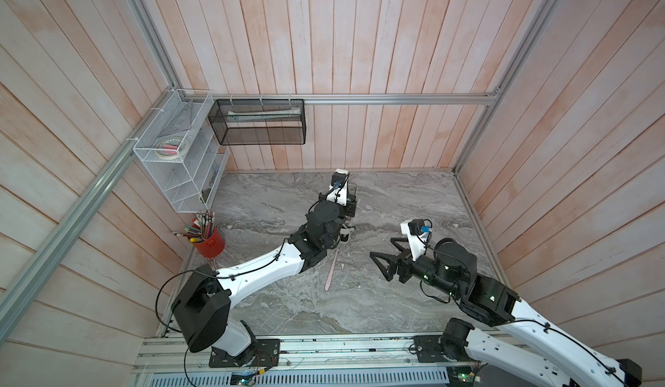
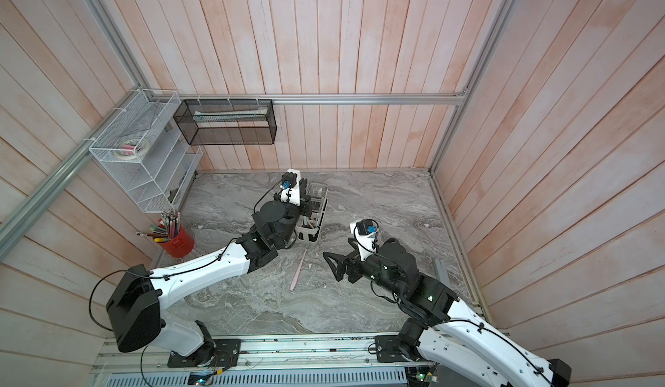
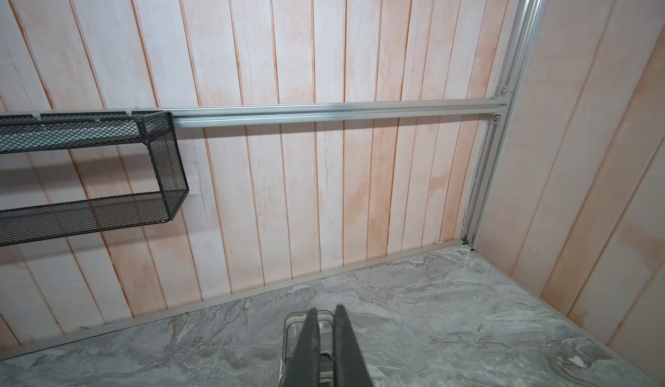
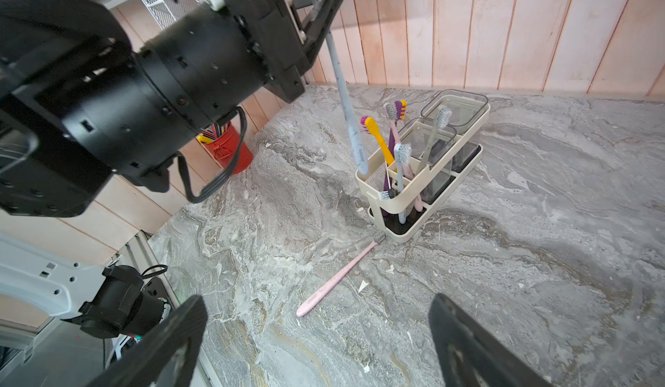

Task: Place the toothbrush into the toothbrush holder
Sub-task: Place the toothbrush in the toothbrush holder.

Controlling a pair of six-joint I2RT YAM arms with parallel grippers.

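Observation:
The cream toothbrush holder (image 4: 405, 236) stands mid-table with several toothbrushes upright in it; in a top view its lower wall (image 2: 312, 237) shows beside the left arm. My left gripper (image 4: 324, 0) hangs above it, shut on the head of a grey-blue toothbrush (image 4: 345, 108). That brush points down, its handle tip at the rim of the holder's end compartment. In the left wrist view the left gripper (image 3: 325, 317) has its fingers close together over the holder (image 3: 292, 322). A pink toothbrush (image 4: 338, 281) (image 1: 331, 270) lies flat on the table. My right gripper (image 4: 316, 331) (image 1: 381, 247) hovers open and empty near it.
A red pen cup (image 1: 210, 241) stands at the left wall. Above it hang a white wire rack (image 1: 172, 158) and a black mesh shelf (image 1: 259, 122). Clear cups (image 4: 457, 112) fill the holder's far end. Small white scraps lie on the grey marble table (image 1: 414, 194).

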